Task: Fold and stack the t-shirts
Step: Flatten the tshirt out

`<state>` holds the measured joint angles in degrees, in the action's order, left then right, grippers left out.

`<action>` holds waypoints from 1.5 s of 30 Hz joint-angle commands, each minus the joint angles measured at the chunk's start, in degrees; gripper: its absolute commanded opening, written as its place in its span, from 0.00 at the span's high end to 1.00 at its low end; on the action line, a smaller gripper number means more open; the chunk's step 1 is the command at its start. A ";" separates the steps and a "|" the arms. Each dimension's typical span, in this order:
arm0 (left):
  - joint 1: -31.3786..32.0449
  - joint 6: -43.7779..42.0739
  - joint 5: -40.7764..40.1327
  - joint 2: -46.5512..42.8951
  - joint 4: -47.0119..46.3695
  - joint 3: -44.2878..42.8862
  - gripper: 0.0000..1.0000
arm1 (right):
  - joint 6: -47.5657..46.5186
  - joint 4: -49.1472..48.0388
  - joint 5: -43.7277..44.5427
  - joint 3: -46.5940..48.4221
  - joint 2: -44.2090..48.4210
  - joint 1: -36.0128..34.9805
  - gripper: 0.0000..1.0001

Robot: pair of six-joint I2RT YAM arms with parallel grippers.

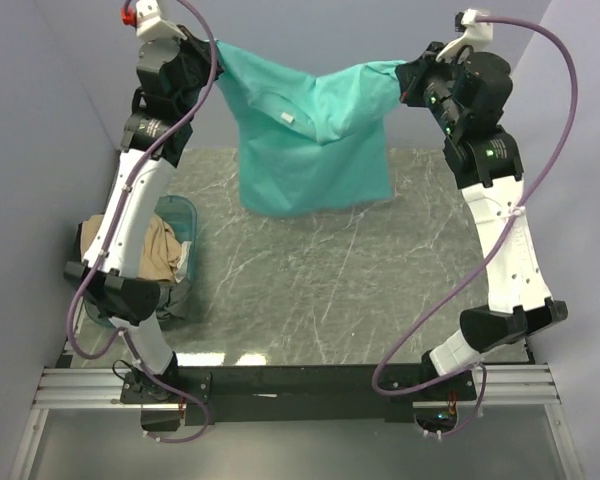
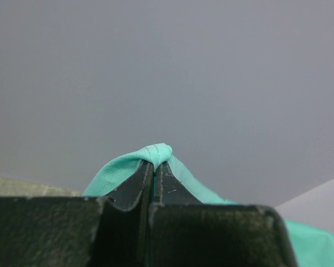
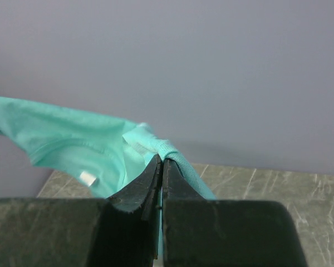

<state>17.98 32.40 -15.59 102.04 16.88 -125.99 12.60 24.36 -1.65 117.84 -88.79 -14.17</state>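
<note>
A teal t-shirt (image 1: 310,140) with a small white neck label hangs stretched in the air over the far part of the table, between both grippers. My left gripper (image 1: 212,50) is shut on its left top corner; the left wrist view shows a teal hem (image 2: 156,151) pinched between the shut fingers. My right gripper (image 1: 408,78) is shut on its right top corner; the right wrist view shows the teal cloth (image 3: 72,139) running leftwards from the pinch (image 3: 162,158). The shirt's lower edge hangs to about the marble tabletop. A tan t-shirt (image 1: 160,250) lies in the tub at left.
A translucent bluish tub (image 1: 183,212) stands at the table's left edge, partly behind my left arm, with tan and dark cloth in it. The grey marble tabletop (image 1: 330,290) spreads in front of the hanging shirt. Grey walls close in the left, back and right.
</note>
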 commanded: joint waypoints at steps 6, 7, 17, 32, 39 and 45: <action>-1.37 0.99 -3.20 -17.55 -4.67 17.15 0.99 | 3.57 -1.08 -1.87 -14.95 13.63 3.10 1.00; -1.37 1.60 -3.82 -19.14 -4.41 24.84 0.99 | 5.05 0.58 -1.95 -18.40 16.78 3.19 1.00; -1.10 16.36 -3.90 -29.35 0.23 67.33 0.99 | 18.25 5.25 -5.55 -69.38 37.36 3.28 0.99; 9.09 17.78 -3.04 -29.28 -0.80 70.98 0.00 | 15.44 3.51 -3.70 -70.57 35.19 3.28 0.14; 9.97 16.99 2.14 -19.69 -1.50 68.69 0.01 | 11.58 -3.52 -5.83 -62.31 19.14 2.49 0.13; 9.97 17.69 3.55 -15.21 -0.36 69.83 0.00 | 7.18 -4.06 -4.15 -51.68 2.09 1.08 0.13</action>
<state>27.73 50.28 -13.47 86.19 16.67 -55.88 23.73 23.09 -6.68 60.40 -80.31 -12.36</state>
